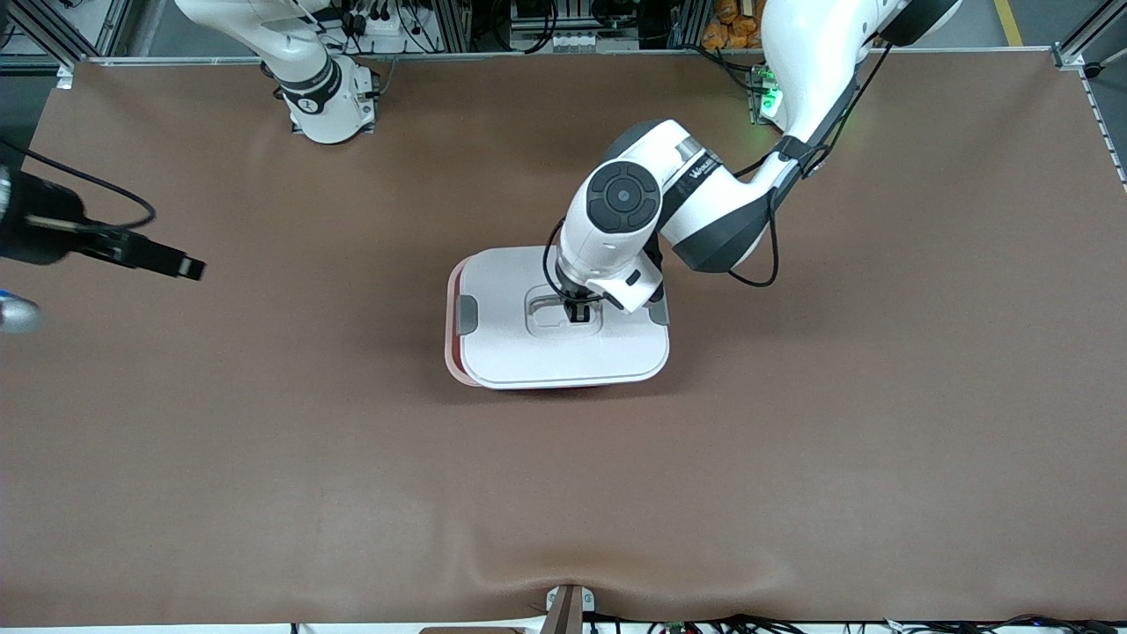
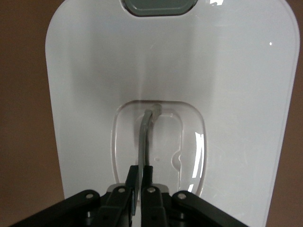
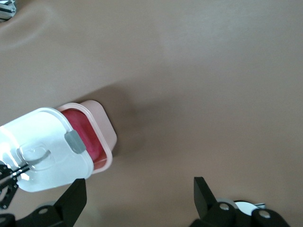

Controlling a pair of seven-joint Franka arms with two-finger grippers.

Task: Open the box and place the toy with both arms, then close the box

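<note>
left gripper: the left gripper (image 2: 140,176) is over the middle of the lid, its fingers (image 2: 147,177) pinched tight on the thin grey handle (image 2: 144,137) in the lid's recess; in the front view it shows at (image 1: 577,310).
lid: the white lid (image 1: 528,348) hangs from that grip, offset from the tub; in the right wrist view the lid (image 3: 42,151) sits above and askew of the pink rim, so it is not seated.
clips: one grey side clip (image 1: 467,314) faces the right arm's end of the table; neither clip looks fastened, as far as i can judge.
box: the box (image 3: 105,130) stands near the middle of the table, its pink wall peeking out under the lid in the front view (image 1: 452,352).
toy: a hot-pink mass (image 3: 83,127) shows inside the tub under the lid's edge; i take it to be the toy, already in.
right gripper: the right gripper (image 1: 163,258) is moving away over bare table (image 1: 264,458) toward the right arm's end, well apart from the box; its fingers (image 3: 206,196) are spread wide and hold nothing.
done: box opened, toy apparently placed inside.
left: lower the lid square onto the rim and let go; pressing the clips down may also be needed, though whether they latch cannot be told.
</note>
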